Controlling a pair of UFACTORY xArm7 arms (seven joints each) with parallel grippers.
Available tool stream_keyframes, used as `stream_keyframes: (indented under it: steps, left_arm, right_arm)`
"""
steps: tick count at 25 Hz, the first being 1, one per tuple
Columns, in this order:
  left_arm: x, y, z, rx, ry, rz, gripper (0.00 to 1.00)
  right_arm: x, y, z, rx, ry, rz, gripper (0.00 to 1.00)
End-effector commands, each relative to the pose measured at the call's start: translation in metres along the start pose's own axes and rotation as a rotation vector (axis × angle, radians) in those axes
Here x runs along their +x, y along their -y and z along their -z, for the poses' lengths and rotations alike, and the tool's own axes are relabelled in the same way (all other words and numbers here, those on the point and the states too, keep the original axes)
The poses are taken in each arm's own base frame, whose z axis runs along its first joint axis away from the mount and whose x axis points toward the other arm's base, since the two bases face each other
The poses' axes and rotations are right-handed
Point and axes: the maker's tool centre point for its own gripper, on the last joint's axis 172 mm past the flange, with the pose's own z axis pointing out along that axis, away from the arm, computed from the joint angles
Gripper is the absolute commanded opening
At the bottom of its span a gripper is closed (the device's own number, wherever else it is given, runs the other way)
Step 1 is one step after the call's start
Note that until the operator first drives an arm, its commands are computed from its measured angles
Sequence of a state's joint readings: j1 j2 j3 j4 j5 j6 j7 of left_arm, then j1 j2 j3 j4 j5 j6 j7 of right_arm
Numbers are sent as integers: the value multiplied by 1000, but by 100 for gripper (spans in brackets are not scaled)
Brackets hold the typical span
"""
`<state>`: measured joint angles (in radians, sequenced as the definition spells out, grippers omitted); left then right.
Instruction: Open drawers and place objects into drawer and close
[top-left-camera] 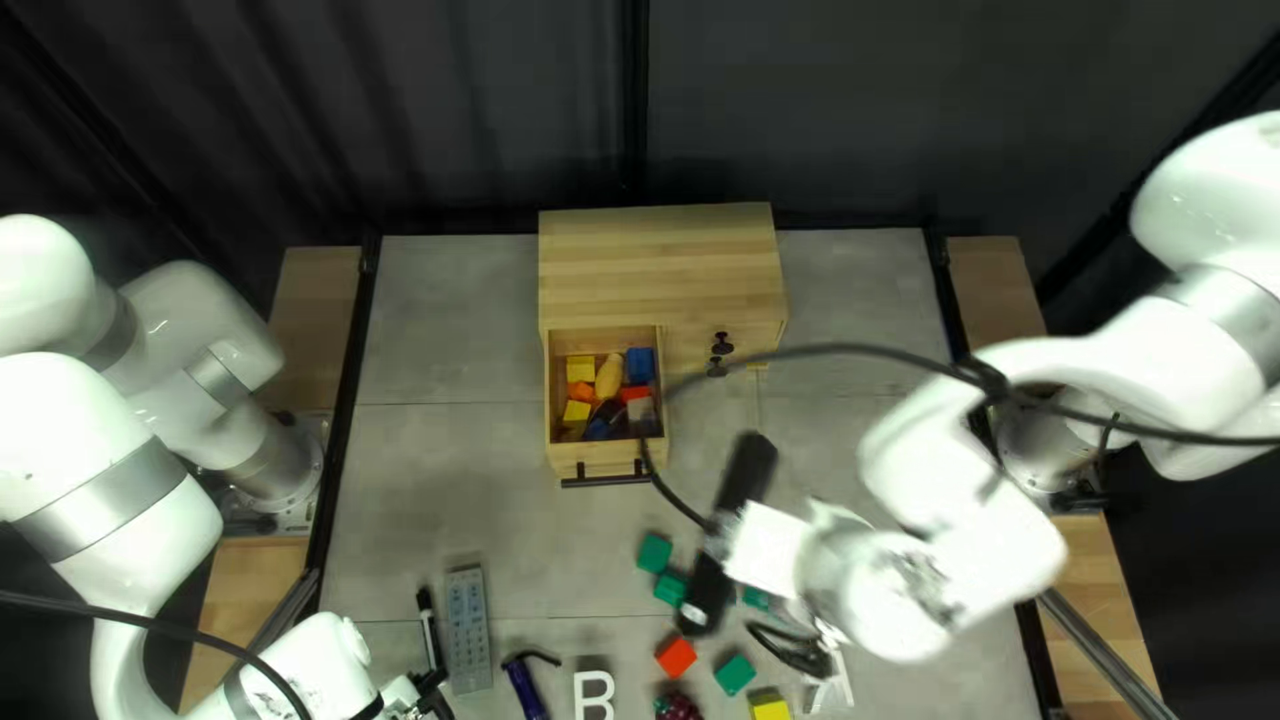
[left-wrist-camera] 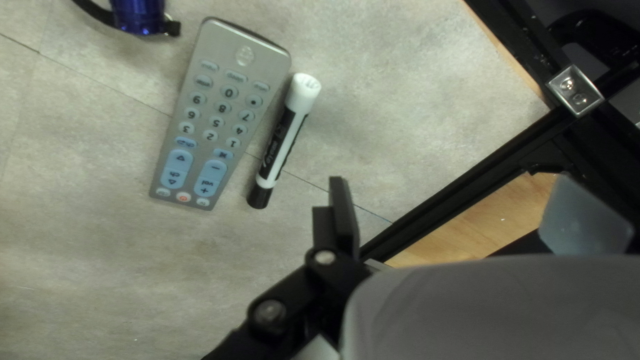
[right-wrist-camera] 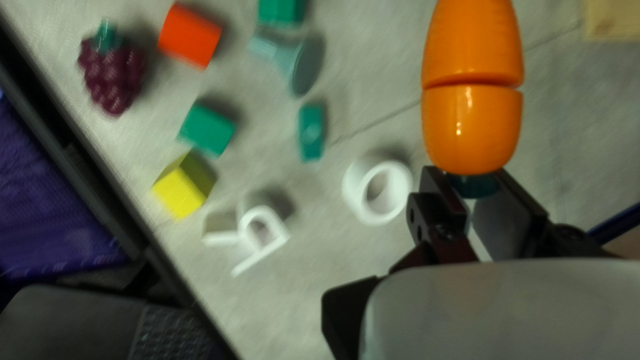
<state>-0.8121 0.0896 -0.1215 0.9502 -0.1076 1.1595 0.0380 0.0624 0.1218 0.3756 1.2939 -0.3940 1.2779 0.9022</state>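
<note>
One tabletop (top-left-camera: 440,494), dark curtain (top-left-camera: 467,107) behind; left gripper (top-left-camera: 430,690) wide; right gripper (top-left-camera: 720,536) clasping orange toy (right-wrist-camera: 472,87)

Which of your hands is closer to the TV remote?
My left. The left hand is just beside the remote. The right hand, holding the orange toy, is farther across, past the blue flashlight.
</note>
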Motion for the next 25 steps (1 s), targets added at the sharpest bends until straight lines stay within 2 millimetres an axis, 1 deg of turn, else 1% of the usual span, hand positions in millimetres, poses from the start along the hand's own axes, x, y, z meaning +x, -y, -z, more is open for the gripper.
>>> stream_keyframes:
  steps: [1,4,6,9,10,12,13,14,15,16,18,20,22,23,24,25]
  left_arm:
    - [0,0,0,0,0,0,100]
    - [0,0,0,0,0,0,100]
    - [0,0,0,0,0,0,100]
    - [0,0,0,0,0,0,100]
    - [0,0,0,0,0,0,100]
    - [0,0,0,0,0,0,100]
    - [0,0,0,0,0,0,100]
    - [0,0,0,0,0,0,100]
    - [0,0,0,0,0,0,100]
    - [0,0,0,0,0,0,100]
    - [0,0,0,0,0,0,100]
    - [0,0,0,0,0,0,100]
    - [0,0,0,0,0,0,100]
    - [0,0,0,0,0,0,100]
    - [0,0,0,0,0,0,100]
    - [0,0,0,0,0,0,100]
  right_arm:
    - [31,-29,-23,-11,-49,12,6]
    - [50,-51,-32,-10,-84,15,5]
    - [62,-61,-37,-10,-99,18,6]
    - [80,-72,-51,-6,-117,19,6]
    - [83,-74,-54,-4,-122,19,6]
    - [96,-78,-64,1,-139,20,6]
    - [99,-79,-66,1,-142,20,8]
    - [109,-78,-69,5,-150,21,48]
    - [111,-78,-70,6,-151,21,87]
    - [117,-77,-71,9,-156,21,100]
    - [121,-74,-68,10,-157,21,100]
    - [118,-68,-60,4,-154,25,100]
    - [106,-57,-48,-3,-151,26,100]
    - [103,-55,-46,-4,-151,26,100]
    - [89,-40,-36,-3,-143,28,100]
    - [84,-35,-33,-3,-139,29,100]
